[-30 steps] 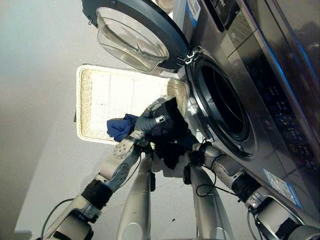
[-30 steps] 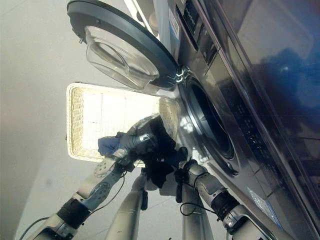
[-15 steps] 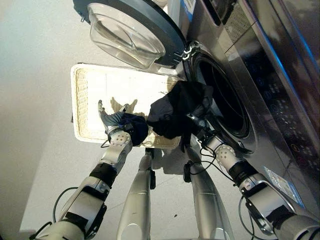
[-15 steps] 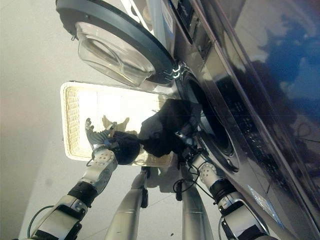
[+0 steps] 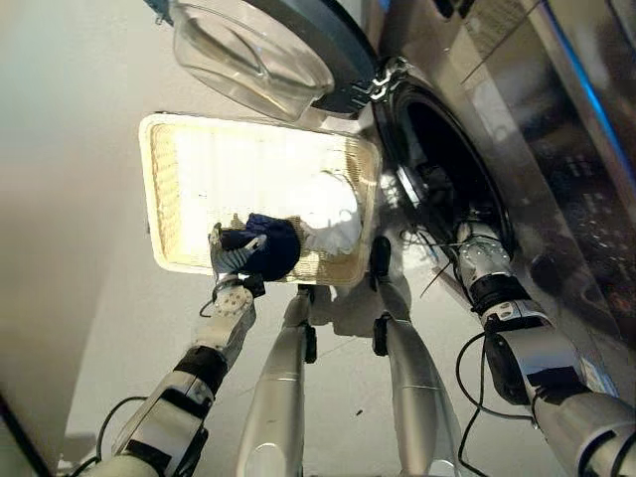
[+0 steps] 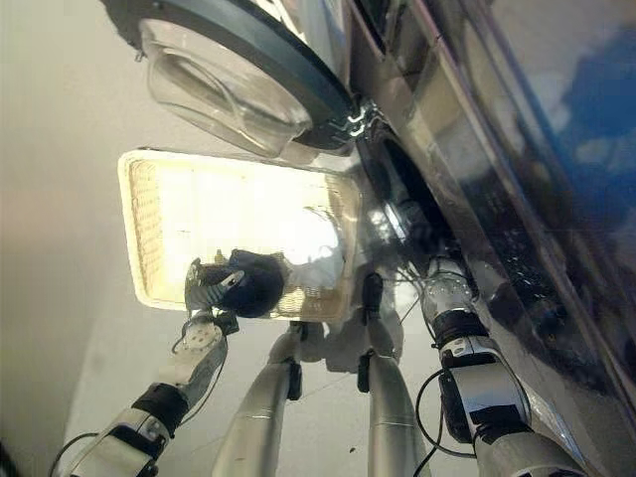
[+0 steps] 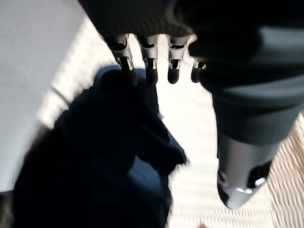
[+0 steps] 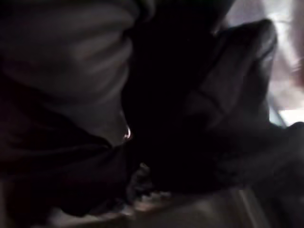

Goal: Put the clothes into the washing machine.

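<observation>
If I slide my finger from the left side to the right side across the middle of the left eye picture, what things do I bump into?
Basket rim → left hand → dark blue cloth → white cloth → washing machine opening, where the right arm reaches in.

Glare bleaches the basket [image 5: 169, 179]; the drum interior [image 8: 190, 118] is dim and blurred.
</observation>
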Available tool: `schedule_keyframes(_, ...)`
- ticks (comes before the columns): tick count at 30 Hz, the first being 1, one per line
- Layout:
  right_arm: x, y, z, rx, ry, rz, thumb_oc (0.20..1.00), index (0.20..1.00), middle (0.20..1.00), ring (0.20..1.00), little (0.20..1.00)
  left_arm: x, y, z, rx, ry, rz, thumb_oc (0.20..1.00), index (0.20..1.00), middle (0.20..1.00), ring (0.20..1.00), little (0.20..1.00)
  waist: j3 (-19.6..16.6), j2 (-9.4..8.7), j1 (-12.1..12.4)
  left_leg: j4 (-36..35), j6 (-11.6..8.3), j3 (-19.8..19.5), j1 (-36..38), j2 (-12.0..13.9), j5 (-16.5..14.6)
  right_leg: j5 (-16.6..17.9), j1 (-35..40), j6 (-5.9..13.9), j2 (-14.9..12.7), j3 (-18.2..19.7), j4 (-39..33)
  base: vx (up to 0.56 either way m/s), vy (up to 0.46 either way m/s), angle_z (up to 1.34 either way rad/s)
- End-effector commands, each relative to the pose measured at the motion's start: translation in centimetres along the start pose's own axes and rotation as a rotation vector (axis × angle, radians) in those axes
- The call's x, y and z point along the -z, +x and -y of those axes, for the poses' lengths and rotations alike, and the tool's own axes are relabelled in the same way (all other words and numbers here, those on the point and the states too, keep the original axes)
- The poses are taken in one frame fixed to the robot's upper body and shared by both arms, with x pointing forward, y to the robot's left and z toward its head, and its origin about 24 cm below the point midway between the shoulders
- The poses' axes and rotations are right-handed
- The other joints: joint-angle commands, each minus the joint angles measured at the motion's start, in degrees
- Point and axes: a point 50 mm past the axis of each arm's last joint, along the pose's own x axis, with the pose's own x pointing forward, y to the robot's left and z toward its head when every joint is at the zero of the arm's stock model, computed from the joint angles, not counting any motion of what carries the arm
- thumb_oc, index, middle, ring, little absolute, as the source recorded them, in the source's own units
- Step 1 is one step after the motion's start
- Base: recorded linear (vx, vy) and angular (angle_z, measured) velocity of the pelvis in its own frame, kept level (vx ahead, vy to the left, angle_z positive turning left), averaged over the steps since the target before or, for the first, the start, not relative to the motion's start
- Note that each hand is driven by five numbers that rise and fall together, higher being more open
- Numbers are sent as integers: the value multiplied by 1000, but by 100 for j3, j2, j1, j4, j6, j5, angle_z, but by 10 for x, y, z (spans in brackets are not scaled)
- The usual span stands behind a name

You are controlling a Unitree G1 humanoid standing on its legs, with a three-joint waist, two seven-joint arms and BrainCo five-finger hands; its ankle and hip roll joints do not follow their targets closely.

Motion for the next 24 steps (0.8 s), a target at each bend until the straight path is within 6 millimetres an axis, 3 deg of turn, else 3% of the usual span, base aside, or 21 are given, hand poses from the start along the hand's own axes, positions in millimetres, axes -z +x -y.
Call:
schedule_keyframes(1,-107,-5,-87,-245,252,467,200,200,200,200,200,1,-2,-13,7,-18,29,1000,1000,1000,1000,1000,-168,405,-304,-129,24,-12,-230,-230,137,-754,-112,650,-200,-512,880,35,-26,3)
schedule_keyframes(2,-111,-6,-90,-254,275,492,200,200,200,200,200,1,-2,-14,10,-16,30,1000,1000,1000,1000,1000,-168,409,-302,-122,28,-11,-249,-230,147,-738,-128,648,-200,-510,876,74,-50,-1)
schedule_keyframes(5,-162,-30,-99,-347,603,745,200,200,200,200,200,9,-7,-28,24,33,10,1000,1000,1000,1000,1000,-168,440,-401,-56,61,-4,-223,-236,81,-829,-131,629,-171,-446,1005,48,-57,-1)
schedule_keyframes(8,-174,-38,-104,-357,676,796,200,200,200,200,200,10,-6,-32,32,45,-3,1000,1000,1000,1000,1000,-168,471,-435,-23,60,6,-214,-244,83,-878,-139,611,-160,-407,1087,32,-2,-9)
schedule_keyframes(9,-178,-41,-107,-344,714,788,395,395,395,395,395,11,-5,-34,41,45,-14,1000,1000,1000,1000,1000,-168,500,-467,-7,46,15,-232,-243,116,-871,-160,605,-156,-393,1113,7,50,-19)
schedule_keyframes(10,-179,-40,-109,-321,723,761,859,859,859,859,859,13,-5,-34,47,42,-25,1000,1000,1000,1000,1000,-168,525,-496,32,34,29,-230,-245,123,-887,-170,592,-159,-372,1152,30,60,-21)
schedule_keyframes(11,-179,-40,-110,-314,723,749,1000,1000,1000,1000,1000,14,-5,-33,49,43,-28,1000,1000,1000,1000,1000,-168,531,-502,47,31,37,-230,-246,119,-897,-174,589,-161,-362,1170,48,102,-20)
schedule_keyframes(15,-163,-29,-108,-272,643,580,1000,1000,1000,1000,1000,21,-11,-25,78,34,-56,1000,1000,1000,1000,1000,-168,636,-557,165,29,74,-193,-296,72,-972,-182,545,-174,-267,1256,36,64,-17)
schedule_keyframes(16,-147,-25,-105,-265,601,498,1000,1000,1000,1000,1000,23,-13,-20,91,25,-69,1000,1000,1000,1000,1000,-168,673,-542,184,36,104,-186,-306,67,-989,-167,533,-189,-265,1256,12,19,-8)
schedule_keyframes(17,-143,-24,-104,-264,592,483,1000,1000,1000,1000,1000,24,-14,-19,91,25,-70,1000,1000,1000,1000,1000,-168,676,-542,189,38,107,-187,-306,64,-995,-164,530,-190,-263,1258,15,13,-5)
schedule_keyframes(24,-50,-14,-86,-419,312,66,1000,1000,1000,1000,1000,34,-24,4,100,-18,-118,1000,1000,1000,1000,1000,-168,761,-411,42,31,150,-262,-273,163,-1029,-185,498,-165,-299,1190,-9,3,3)
